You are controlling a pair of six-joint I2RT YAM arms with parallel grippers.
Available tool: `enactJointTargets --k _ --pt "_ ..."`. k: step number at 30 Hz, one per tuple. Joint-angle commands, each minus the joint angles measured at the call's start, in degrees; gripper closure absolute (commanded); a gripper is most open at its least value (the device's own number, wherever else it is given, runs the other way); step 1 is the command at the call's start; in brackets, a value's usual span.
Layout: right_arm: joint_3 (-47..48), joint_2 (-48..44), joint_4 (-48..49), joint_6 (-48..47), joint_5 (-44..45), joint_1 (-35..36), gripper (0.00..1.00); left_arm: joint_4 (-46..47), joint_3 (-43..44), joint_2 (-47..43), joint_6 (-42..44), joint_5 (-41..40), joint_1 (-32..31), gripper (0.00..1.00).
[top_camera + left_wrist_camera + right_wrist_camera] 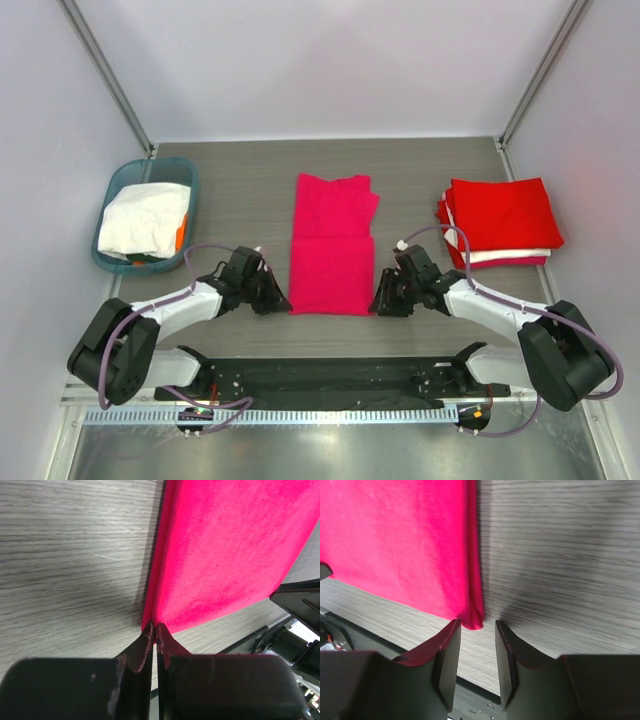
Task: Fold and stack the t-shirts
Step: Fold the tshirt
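- Magenta-pink soft cloth t-shirt (pixel 332 245) lies folded into a long narrow rectangle in the middle of the grey wood-grain table (pixel 240 190), its length running away from the arms.
- Left claw (pixel 278 300) sits low at the shirt's near left corner. In the left wrist view its two black fingers are pressed together, with the tips right at the cloth's corner (pixel 154 627). Whether any cloth is nipped between them I cannot tell.
- Right claw (pixel 383 300) sits at the near right corner. In the right wrist view its fingers stand apart with nothing between them (pixel 476 625), and the rolled corner of the pink shirt lies just ahead of the gap.
- Stack of folded bright red t-shirts (pixel 500 215) rests well to the right on the table, with a white layer (pixel 510 257) showing along its near edge.
- Teal plastic basket (pixel 112 190) stands at the far left and holds crumpled white cloth (pixel 145 220).
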Motion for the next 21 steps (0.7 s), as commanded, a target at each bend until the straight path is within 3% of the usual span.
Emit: enactJointTargets --k 1,6,11,14,21 --pt "-0.79 1.35 3.04 1.2 -0.26 0.73 0.6 -1.87 0.24 -0.81 0.63 -0.75 -0.3 0.96" --pt "-1.14 2.84 5.15 2.25 -0.7 0.9 0.62 -2.05 0.41 -0.28 0.98 -0.49 -0.21 0.92" --pt "-1.23 3.02 5.15 2.25 -0.96 1.34 0.64 -4.59 0.41 -1.94 1.42 -2.33 -0.3 0.77" --pt "-1.66 3.63 5.15 2.08 -0.7 1.69 0.7 -4.51 0.41 -1.87 1.16 -2.25 -0.3 0.69" --pt "-2.28 3.11 5.24 2.34 0.97 1.69 0.94 -4.33 1.47 0.33 1.24 -2.24 -0.83 0.64"
